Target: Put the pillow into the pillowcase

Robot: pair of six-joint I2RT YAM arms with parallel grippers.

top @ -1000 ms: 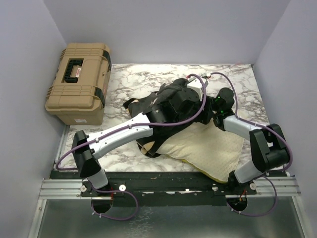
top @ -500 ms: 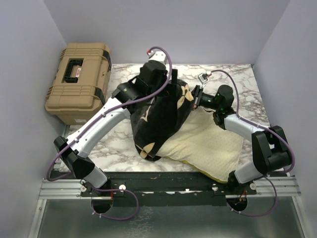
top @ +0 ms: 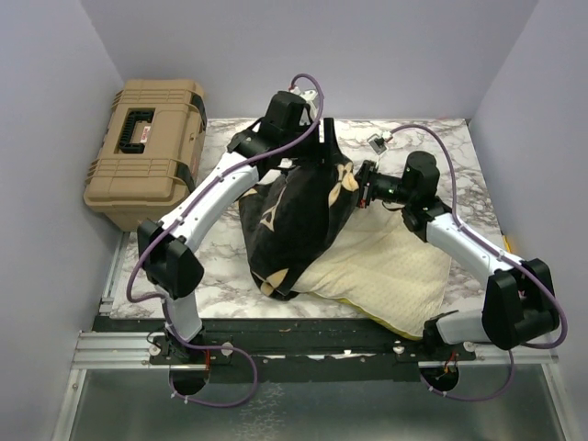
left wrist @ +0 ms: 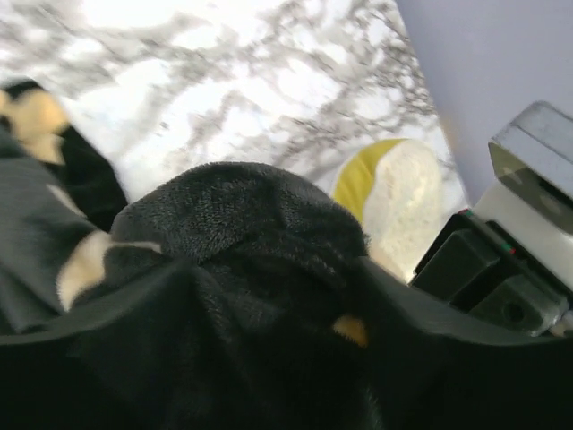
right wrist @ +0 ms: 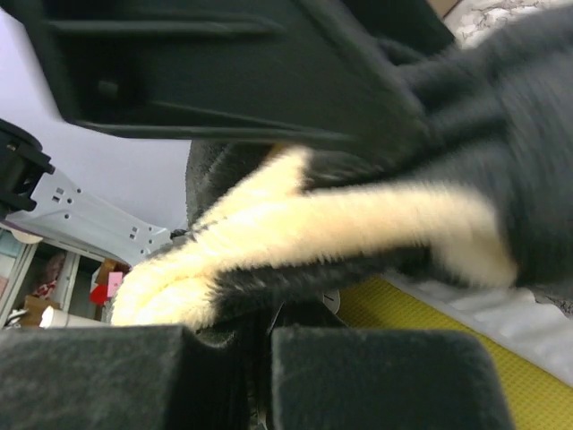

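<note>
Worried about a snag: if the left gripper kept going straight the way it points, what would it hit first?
Probably the pillowcase: its black plush bunches directly ahead of the left gripper, though depth is unclear.

Noted black plush pillowcase (left wrist: 242, 224) bunched across foreground; beyond it, rightward, yellow-edged pillow (left wrist: 398, 193) corner; behind it, marble table (left wrist: 224, 72)

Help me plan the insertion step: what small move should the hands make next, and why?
Probably draw the hands slightly apart to open the pillowcase mouth. The right hand is shut on its edge, the left hand sits at its raised top, yet the fabric hangs bunched over the pillow, which lies mostly outside it.
</note>
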